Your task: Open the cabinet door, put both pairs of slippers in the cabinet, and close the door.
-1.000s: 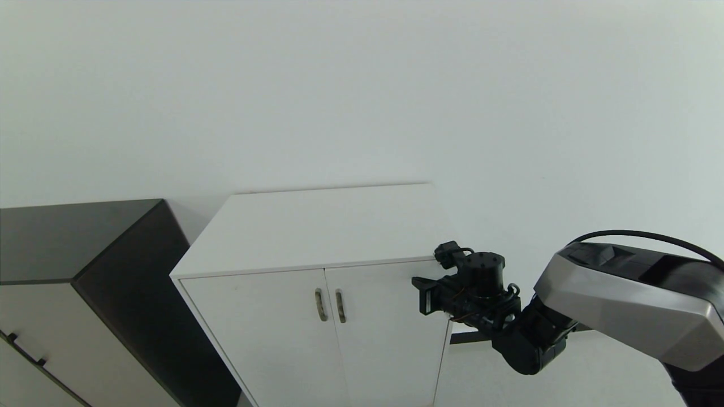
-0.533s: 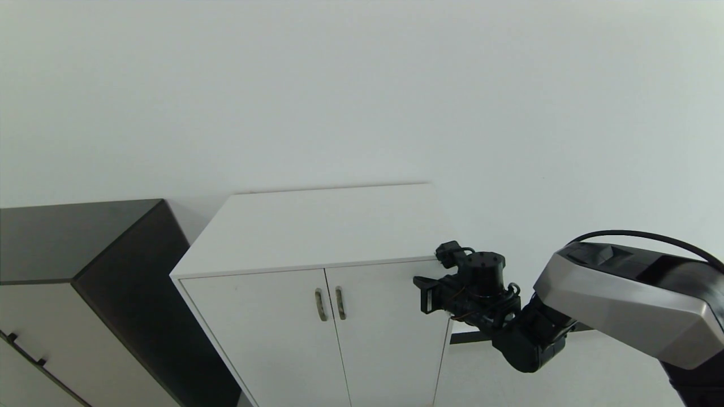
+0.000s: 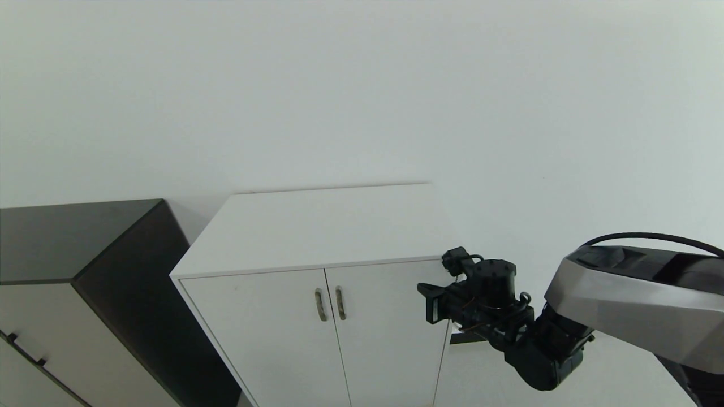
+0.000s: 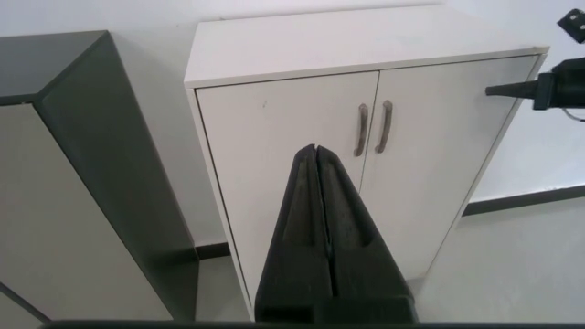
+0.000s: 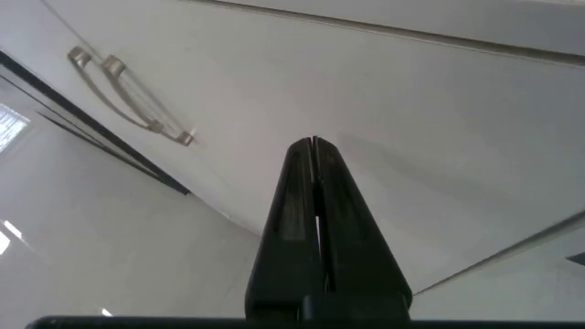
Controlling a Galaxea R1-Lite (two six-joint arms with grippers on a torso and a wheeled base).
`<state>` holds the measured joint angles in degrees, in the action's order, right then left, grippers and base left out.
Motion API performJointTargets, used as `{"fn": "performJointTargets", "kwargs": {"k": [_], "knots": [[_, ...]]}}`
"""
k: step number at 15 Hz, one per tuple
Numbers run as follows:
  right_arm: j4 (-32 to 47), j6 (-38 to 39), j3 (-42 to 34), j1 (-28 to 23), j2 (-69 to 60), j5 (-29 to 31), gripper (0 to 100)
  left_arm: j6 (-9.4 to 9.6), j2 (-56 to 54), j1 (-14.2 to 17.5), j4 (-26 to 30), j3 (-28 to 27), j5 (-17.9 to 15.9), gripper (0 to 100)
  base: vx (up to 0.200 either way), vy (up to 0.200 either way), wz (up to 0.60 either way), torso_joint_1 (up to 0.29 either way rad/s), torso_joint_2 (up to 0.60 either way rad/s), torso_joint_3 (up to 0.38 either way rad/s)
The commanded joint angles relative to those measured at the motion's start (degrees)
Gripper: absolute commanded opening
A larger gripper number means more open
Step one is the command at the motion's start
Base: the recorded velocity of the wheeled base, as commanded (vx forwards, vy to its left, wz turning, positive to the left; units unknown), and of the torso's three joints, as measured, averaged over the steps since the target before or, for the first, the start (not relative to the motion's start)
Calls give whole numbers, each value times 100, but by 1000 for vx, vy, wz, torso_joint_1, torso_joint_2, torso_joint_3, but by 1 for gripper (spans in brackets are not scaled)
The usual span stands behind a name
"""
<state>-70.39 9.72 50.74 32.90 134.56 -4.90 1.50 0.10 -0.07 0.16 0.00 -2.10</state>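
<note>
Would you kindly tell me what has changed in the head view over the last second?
The right gripper, shut, drifted slightly down and toward the robot's right, beside the white cabinet's right front edge. Nothing was taken hold of or let go. The cabinet did not move, its doors stayed closed, and the dark cabinet next to it is unchanged.

Cabinet [image 3: 317, 232] lower part cut off; interior hidden behind shut doors [image 3: 271, 333].
</note>
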Motion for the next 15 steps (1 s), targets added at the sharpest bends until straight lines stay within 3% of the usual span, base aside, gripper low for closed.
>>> {"fn": "performJointTargets", "kwargs": {"k": [1, 5, 11, 13, 15], "knots": [[-555, -5, -969, 173, -448, 112, 0, -1, 8, -1, 2, 0, -1, 0, 0, 0, 0, 0, 0, 0], [-1961, -31, -3043, 322, -773, 648, 0, -1, 8, -1, 2, 0, -1, 0, 0, 0, 0, 0, 0, 0], [-1961, -31, -5074, 129, -2452, 1061, 0, -1, 8, -1, 2, 0, -1, 0, 0, 0, 0, 0, 0, 0], [-1548, 4, -5074, 102, -3138, 1773, 0, -1, 8, -1, 2, 0, 8, 0, 0, 0, 0, 0, 0, 0], [-458, 4, -5074, 190, -4060, 1870, 0, -1, 8, -1, 2, 0, -1, 0, 0, 0, 0, 0, 0, 0]]}}
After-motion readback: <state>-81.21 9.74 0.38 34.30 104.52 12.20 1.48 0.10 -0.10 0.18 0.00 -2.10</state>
